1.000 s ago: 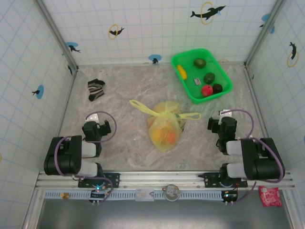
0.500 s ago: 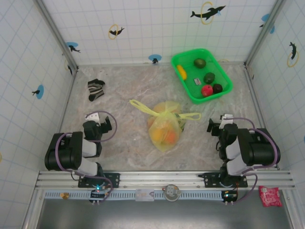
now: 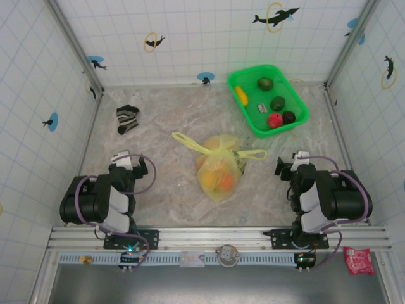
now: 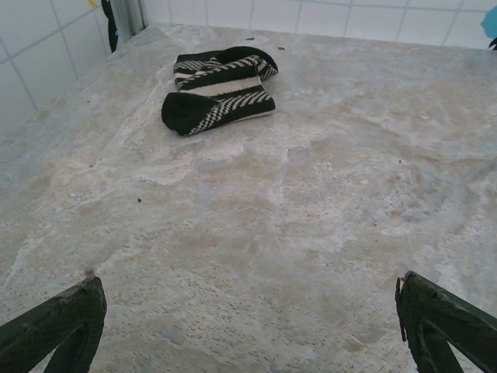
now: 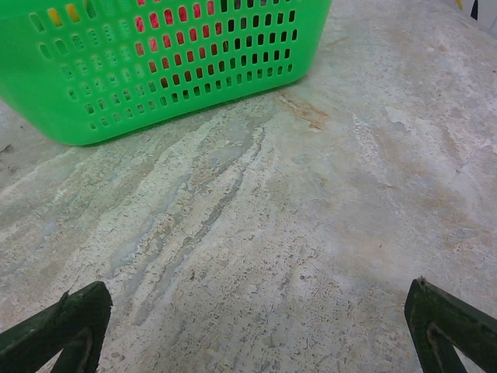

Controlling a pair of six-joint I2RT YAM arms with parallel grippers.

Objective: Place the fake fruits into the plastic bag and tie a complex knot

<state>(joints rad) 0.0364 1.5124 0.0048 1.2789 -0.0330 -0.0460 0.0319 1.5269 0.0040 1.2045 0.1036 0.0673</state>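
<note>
I have the left claw [image 4: 245,294] at 9 o'clock of the plastic bag [image 3: 214,170] and the right claw [image 5: 257,298] at its 3 o'clock, both released and empty, well apart from it on the desk [image 3: 166,193], since, I judge, the knot [image 3: 223,151] already seals the fake fruits [image 3: 223,182] inside.

Thin translucent plastic bag [image 3: 218,174]: pale yellow, tinged orange from within. Small glossy plastic fruits [image 3: 274,120]: yellow, green, red, dark brown. Perforated plastic basket [image 5: 155,101]: bright green. Crumpled knitted sock [image 4: 220,85]: black-and-white stripes. Stone-look tabletop [image 4: 311,233]: marbled beige and grey. Tiled walls [image 3: 190,38]: white, with dark dolphins, blue spots, yellow rings.
</note>
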